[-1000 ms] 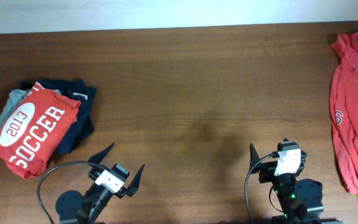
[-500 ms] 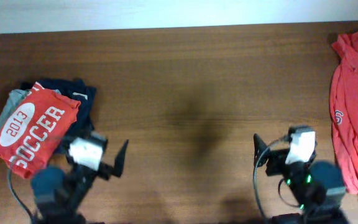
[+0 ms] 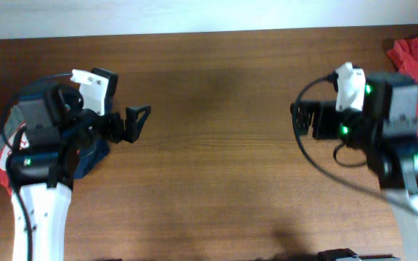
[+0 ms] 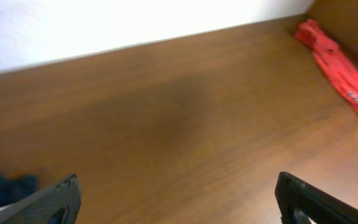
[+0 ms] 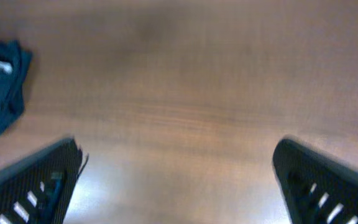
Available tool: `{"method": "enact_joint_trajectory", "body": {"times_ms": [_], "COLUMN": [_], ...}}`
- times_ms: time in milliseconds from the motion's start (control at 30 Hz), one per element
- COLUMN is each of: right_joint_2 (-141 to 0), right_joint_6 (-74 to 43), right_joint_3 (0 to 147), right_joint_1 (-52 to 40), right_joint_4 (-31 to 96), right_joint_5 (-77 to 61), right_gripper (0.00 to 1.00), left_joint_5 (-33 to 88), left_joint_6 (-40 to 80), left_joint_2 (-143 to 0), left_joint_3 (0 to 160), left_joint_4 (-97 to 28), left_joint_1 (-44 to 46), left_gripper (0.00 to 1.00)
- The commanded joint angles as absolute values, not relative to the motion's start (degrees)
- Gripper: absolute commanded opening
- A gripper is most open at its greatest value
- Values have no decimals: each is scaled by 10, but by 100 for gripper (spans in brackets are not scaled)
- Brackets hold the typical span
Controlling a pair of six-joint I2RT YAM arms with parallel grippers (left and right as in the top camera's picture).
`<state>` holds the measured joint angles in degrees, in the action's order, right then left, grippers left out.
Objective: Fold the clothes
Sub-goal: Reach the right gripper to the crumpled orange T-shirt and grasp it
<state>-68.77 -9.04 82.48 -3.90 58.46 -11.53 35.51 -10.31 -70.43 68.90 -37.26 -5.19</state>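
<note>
Reach step is judged in hand; left gripper [image 4: 178, 180] & right gripper [image 5: 176, 146] are seen wide, empty; orange-red T-shirt [image 3: 416, 51] is bunched at upper right; nxt it must be grasped & spread.

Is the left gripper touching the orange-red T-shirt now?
Apart. In the left wrist view the left gripper is open over the table; the orange-red T-shirt lies far beyond it.

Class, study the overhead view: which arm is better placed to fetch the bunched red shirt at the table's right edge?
Right. The right hand, open, hovers on the same side of the table as the shirt; the left hand, also open, is at the opposite end.
</note>
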Motion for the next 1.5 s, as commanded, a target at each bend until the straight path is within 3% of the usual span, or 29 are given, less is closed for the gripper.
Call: {"method": "enact_joint_trajectory", "body": {"times_ms": [0, 300, 567, 933, 1467], "right_joint_2": [-752, -947, -1119, -1271, -1399], "right_joint_6": [-141, -197, -291, -375, -458], "right_joint_3": [902, 1055, 1069, 1069, 1069], "right_joint_1": [14, 212, 323, 391, 394], "right_joint_4": [611, 629, 509, 329, 125], "right_joint_5": [-126, -144, -144, -183, -187], "right_gripper": [99, 99, 94, 93, 88], "left_joint_5": [425, 411, 378, 337, 314], "left_joint_6": [-84, -82, -69, -69, -69], "left_joint_2": [-735, -746, -746, -746, -746], "left_joint_3": [697, 698, 698, 698, 698], "left_joint_4": [-383, -378, -411, -435, -436], "left_joint_1": [-49, -50, -50, -50, -50], "left_gripper": [99, 99, 92, 92, 90]}}
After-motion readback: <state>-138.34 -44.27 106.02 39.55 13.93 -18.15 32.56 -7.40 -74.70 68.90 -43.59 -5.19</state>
